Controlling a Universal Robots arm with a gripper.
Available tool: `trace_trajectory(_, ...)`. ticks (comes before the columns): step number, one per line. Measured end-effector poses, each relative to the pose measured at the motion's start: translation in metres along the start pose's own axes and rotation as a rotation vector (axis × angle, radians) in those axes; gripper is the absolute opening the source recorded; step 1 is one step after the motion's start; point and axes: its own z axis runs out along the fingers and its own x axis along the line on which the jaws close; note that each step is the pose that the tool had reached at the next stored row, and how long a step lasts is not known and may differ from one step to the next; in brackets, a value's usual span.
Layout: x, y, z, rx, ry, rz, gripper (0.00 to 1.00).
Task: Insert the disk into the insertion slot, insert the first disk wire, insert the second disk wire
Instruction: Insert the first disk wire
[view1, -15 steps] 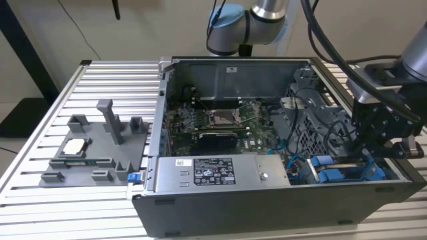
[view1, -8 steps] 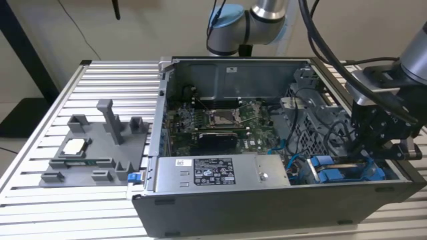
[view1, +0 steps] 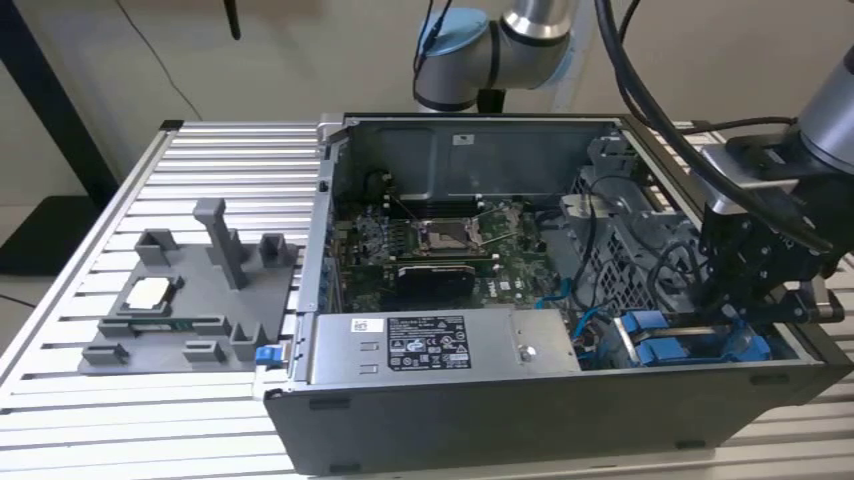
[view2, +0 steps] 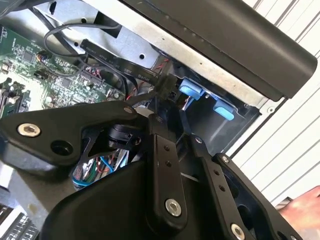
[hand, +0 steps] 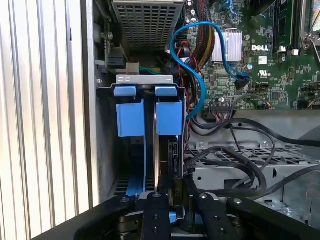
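Exterior view: gripper (view1: 747, 325) low inside computer case (view1: 534, 420), 4 o'clock corner.
Jaws: nearly closed, pinching black wire plug (view2: 165, 86).
disk (hand: 167, 117): blue carrier seated in insertion slot (hand: 106, 150), just beyond plug.
motherboard (view1: 441, 240): 10 o'clock from gripper.

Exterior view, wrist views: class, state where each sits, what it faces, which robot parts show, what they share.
Exterior view: off the arm, above the open case, looking down; arm and gripper at the exterior view's right.
First wrist view: on the arm, looking past the gripper into the insertion slot.
Second wrist view: on the arm, past the gripper toward the case wall.
Shared: blue tabs and motherboard, all three.
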Motion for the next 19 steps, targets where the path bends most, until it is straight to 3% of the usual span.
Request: trace_trajectory(19,-0.0016,-0.0005,-0.0223,0.0,-0.0011,0.0,0.27)
